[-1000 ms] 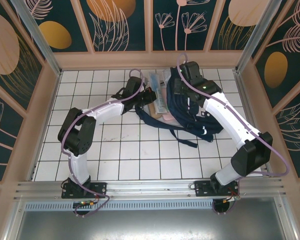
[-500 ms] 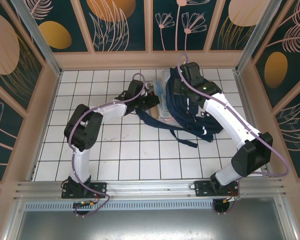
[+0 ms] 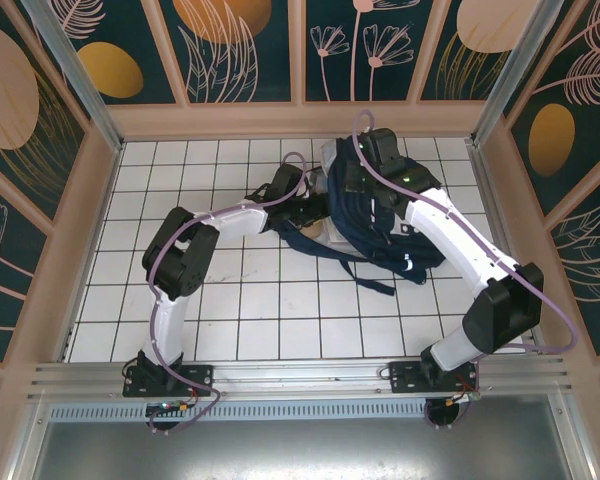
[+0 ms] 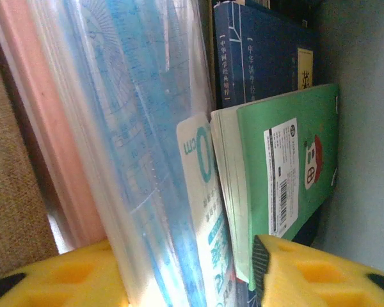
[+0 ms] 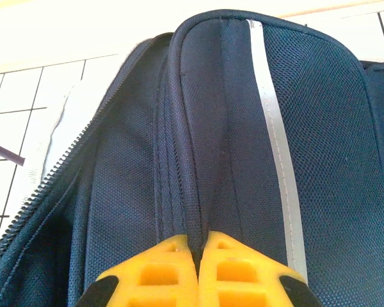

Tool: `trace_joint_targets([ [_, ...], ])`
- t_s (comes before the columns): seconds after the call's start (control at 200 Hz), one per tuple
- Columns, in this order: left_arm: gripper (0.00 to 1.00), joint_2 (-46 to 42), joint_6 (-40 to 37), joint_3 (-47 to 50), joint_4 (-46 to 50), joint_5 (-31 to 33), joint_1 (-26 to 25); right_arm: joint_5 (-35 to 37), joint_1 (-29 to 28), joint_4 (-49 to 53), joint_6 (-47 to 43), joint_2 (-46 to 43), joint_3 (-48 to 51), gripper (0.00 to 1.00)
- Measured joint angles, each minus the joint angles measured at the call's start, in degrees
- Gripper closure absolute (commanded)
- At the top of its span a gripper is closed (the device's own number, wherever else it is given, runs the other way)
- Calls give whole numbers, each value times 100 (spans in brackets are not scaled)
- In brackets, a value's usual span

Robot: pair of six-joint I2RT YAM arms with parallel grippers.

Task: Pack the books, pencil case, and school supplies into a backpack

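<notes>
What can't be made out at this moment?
Top view: the contents of the navy blue fabric backpack, hidden by the left arm.
Left wrist view: the flat pink item, cut by the left edge; label print on the small green booklet, too small.
Right wrist view: the backpack's inside, behind its own fabric.

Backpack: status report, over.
Right claw shut on backpack fabric fold. Left claw open, straddling clear packet beside green booklet. No obstruction seen.
</notes>
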State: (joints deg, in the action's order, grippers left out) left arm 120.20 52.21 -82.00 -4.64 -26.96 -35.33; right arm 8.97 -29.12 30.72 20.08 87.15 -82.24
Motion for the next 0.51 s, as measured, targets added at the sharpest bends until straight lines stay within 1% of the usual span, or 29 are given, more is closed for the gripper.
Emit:
trace_joint_targets([
  [0.1, 38, -254, -72, 111, 170, 116, 66, -105, 0, -55, 2, 11, 50, 100],
  [0.195, 38, -664, -140, 415, 330, 256, 256, -214, 0, -114, 24, 42, 85, 99],
  [0.235, 37, -835, -170, 546, 385, 328, 348, -299, 0, -170, 37, 66, 131, 92],
  [0.25, 37, -918, -190, 601, 417, 361, 385, -330, 0, -188, 44, 79, 144, 86],
  [0.28, 37, -1056, -223, 693, 487, 409, 450, -396, 0, -219, 66, 107, 166, 80],
  [0.35, 36, -1360, -339, 861, 645, 566, 612, -627, 0, -267, 157, 238, 190, 69],
  [0.4, 35, -1521, -426, 918, 765, 699, 693, -828, 0, -271, 125, 363, 188, 59],
  [0.505, 35, -1657, -706, 931, 1019, 977, 787, -1091, -35, -243, 155, 632, 190, 40],
])
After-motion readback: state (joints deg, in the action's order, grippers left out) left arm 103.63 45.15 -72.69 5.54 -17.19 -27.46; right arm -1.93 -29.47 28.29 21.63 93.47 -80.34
